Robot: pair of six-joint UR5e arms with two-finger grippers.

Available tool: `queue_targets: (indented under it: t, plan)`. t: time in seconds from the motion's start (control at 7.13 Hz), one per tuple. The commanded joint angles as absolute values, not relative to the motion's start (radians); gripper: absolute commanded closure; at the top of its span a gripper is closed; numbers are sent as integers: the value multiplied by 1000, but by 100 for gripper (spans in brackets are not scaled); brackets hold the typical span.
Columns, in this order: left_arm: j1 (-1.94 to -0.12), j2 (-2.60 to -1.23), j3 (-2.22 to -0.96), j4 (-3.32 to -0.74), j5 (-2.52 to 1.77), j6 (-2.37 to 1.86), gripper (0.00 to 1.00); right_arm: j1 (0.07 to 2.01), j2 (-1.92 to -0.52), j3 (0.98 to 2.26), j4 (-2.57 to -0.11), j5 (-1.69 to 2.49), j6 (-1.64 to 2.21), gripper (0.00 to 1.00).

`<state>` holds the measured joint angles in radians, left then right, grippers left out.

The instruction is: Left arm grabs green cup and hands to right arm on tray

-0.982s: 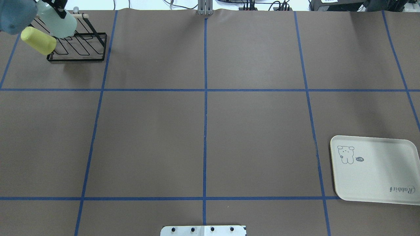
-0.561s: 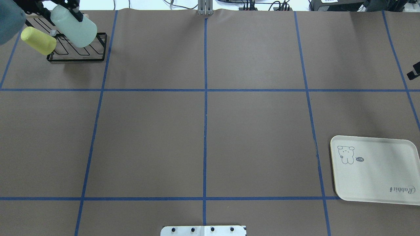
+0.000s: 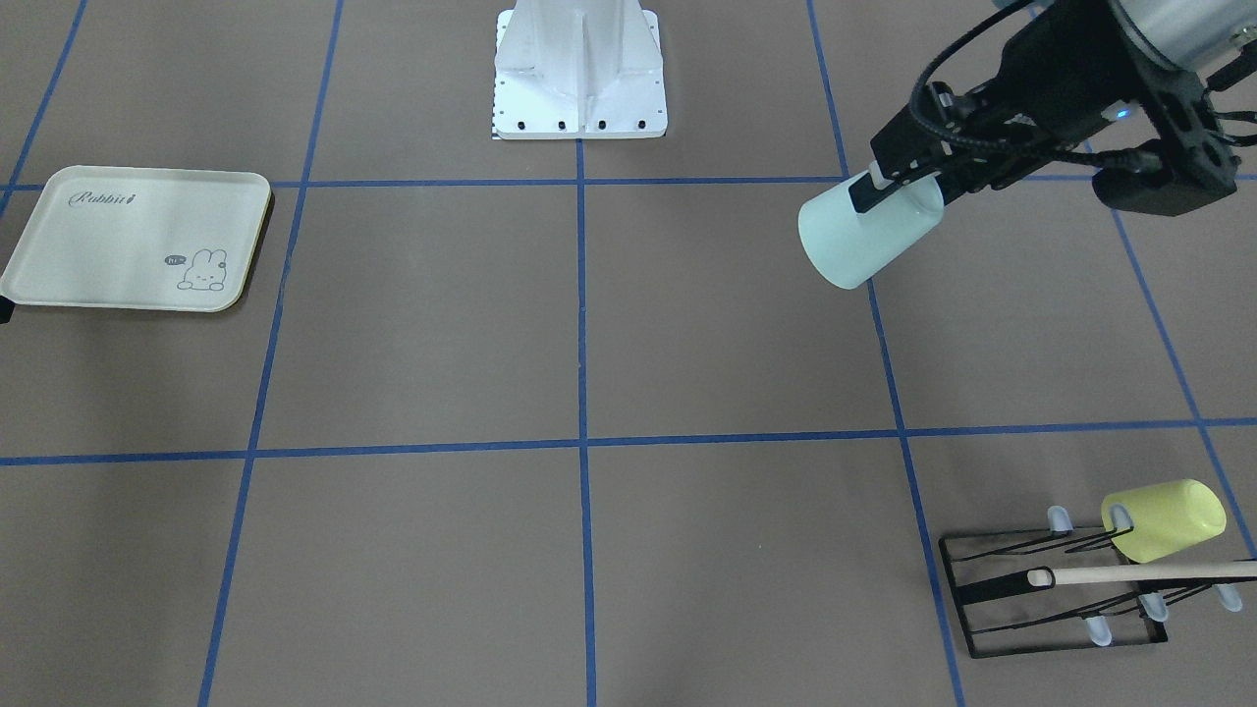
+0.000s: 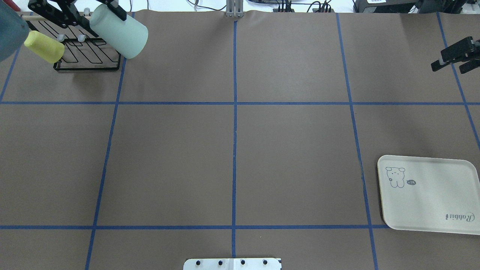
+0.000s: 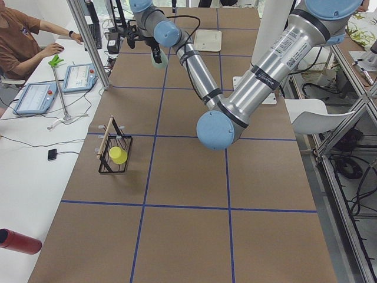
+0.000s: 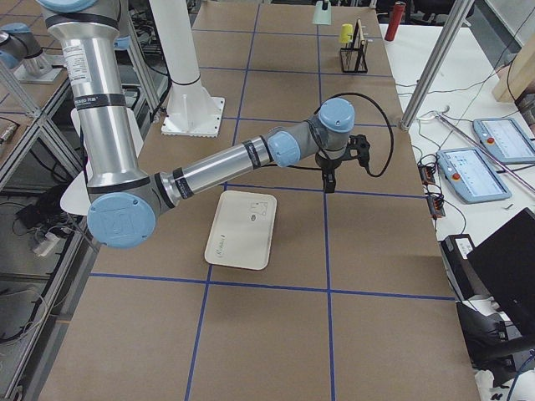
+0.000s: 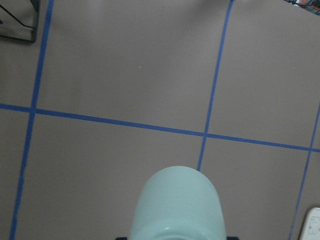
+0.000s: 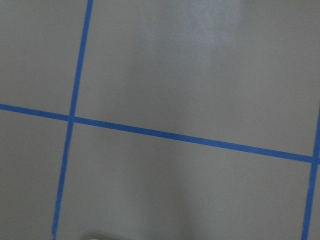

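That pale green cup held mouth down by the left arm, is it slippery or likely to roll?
Probably light: the green cup hangs mouth down from the left gripper, pinched only near its base. Its smooth tapered wall looks slippery; laid on its side it would likely roll.

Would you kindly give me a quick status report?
Left hand shut on green cup, held aloft. Right hand open, empty. Nothing seen blocking tray.

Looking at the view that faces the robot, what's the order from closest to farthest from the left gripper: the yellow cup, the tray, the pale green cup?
1. The green cup: held in the left gripper itself, at the view's upper right.
2. The yellow cup: on the black rack, in the view's lower right corner.
3. The tray: across the table, at the view's left edge.
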<state>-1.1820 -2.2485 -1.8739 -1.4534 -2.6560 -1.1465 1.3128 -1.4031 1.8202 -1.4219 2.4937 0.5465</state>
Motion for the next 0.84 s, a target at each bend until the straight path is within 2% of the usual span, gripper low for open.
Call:
queue_targets:
  t: [0.0,0.28,0.7]
  plan:
    - [-1134,-2232,-1870,-1790,-2662,-1491,100,1220,-1408,1813,-1110,2500,926,1]
    - [-1109,-2232,-1867,-2021,-2552,-1728,100,1168,-1410,1813,-932,2500,1122,1]
    - [-967,-2226,-1858,-2249,-2397,-2011,100,1111,-1410,1809,-652,2503,1372,1]
